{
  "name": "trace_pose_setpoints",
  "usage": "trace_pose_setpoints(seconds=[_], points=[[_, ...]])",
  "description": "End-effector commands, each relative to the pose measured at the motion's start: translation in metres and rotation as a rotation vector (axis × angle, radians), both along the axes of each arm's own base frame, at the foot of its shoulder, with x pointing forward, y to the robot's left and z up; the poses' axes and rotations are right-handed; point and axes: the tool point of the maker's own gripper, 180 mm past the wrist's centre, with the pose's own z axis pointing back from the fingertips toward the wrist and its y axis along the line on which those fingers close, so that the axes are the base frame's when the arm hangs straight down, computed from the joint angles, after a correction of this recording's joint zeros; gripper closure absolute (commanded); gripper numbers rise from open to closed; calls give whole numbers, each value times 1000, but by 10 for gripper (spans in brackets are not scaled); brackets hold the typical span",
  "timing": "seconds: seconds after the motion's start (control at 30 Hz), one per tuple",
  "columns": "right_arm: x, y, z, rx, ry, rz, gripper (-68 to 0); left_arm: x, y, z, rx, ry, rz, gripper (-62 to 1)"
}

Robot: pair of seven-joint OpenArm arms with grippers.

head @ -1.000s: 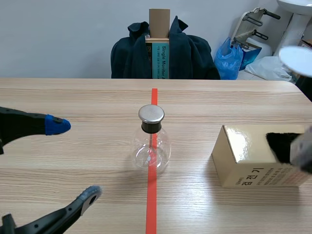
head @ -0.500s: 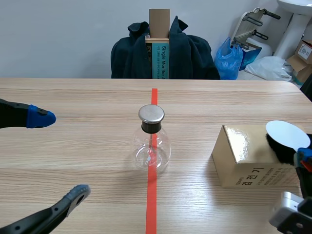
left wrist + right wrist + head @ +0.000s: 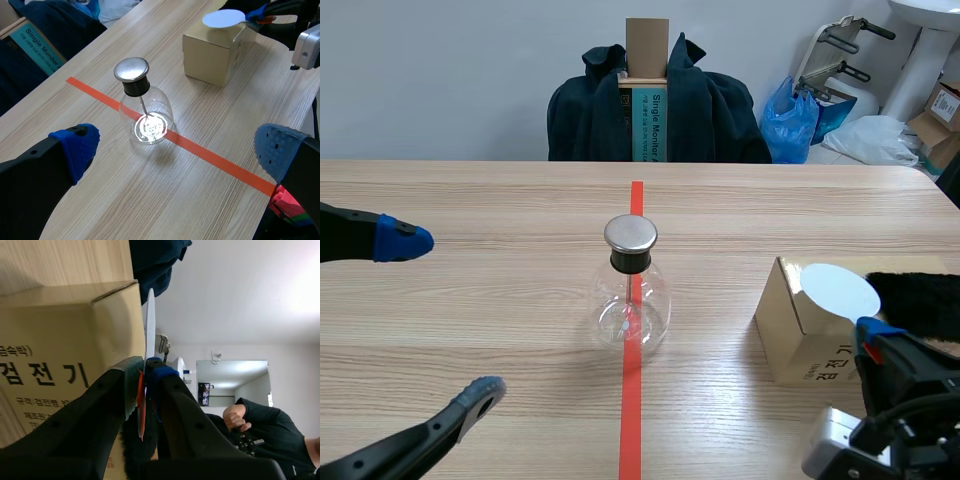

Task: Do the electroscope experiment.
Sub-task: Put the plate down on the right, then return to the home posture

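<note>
1. The black fur cloth [image 3: 920, 300] runs off the scene view's right edge;
2. the right gripper [image 3: 878, 335] hides part of the print on the box [image 3: 790, 330];
3. the white disc [image 3: 150, 320] shows edge-on in the right wrist view, its handle [image 3: 141, 407] mostly hidden between the fingers [image 3: 115, 390];
4. the leaves inside the flask [image 3: 631, 305] are too small to tell.

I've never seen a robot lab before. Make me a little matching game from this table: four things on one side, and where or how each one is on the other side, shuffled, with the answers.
Things:
1. glass flask
2. white disc
3. black furry cloth
4. left gripper

Places and states:
A. lies on top of the cardboard box
B. open, holding nothing
C. stands on the orange-red tape line
D. pinched in the right gripper

Pairs: 1-C, 2-D, 3-A, 4-B.
</note>
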Motion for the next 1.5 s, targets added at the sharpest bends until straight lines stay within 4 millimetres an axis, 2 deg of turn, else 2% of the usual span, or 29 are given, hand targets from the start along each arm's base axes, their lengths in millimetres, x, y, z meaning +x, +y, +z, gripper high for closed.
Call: trace_pose_setpoints(seconds=[0.0, 0.3, 0.37, 0.57, 0.67, 0.77, 0.87, 1.03, 1.13, 1.23, 1.33, 1.47], points=[[5, -5, 4, -16, -21, -10, -8, 0, -4, 8, -29, -16, -4, -623], [2, -9, -4, -21, 2, -30, -20, 0, -4, 7, -25, -17, -5, -623], [2, -9, -4, -22, 2, -32, -82, 0, -4, 7, -25, -17, -5, -623], [3, -11, 4, -35, -49, -41, -391, 0, -4, 7, -25, -17, -5, -623], [3, -9, 13, -61, -109, -30, -470, 0, -4, 7, -25, -17, -5, -623], [2, -10, 16, -65, -123, -33, -477, 0, -4, 7, -25, -17, -5, -623], [-10, -15, 6, -70, -68, -31, -477, 0, -4, 7, -25, -17, -5, -623], [-52, -12, -19, -54, 98, 80, -477, 0, -4, 7, -25, -17, -5, -623], [-78, -12, -23, -33, 161, 139, -477, 0, -4, 7, -25, -17, -5, -623], [-93, -16, -20, 5, 193, 178, -477, 0, -4, 7, -25, -17, -5, -623], [-93, -23, -7, 51, 177, 204, -477, 0, -4, 7, -25, -17, -5, -623], [-71, -34, 23, 135, 102, 196, -477, 0, -4, 7, -25, -17, -5, -623]])
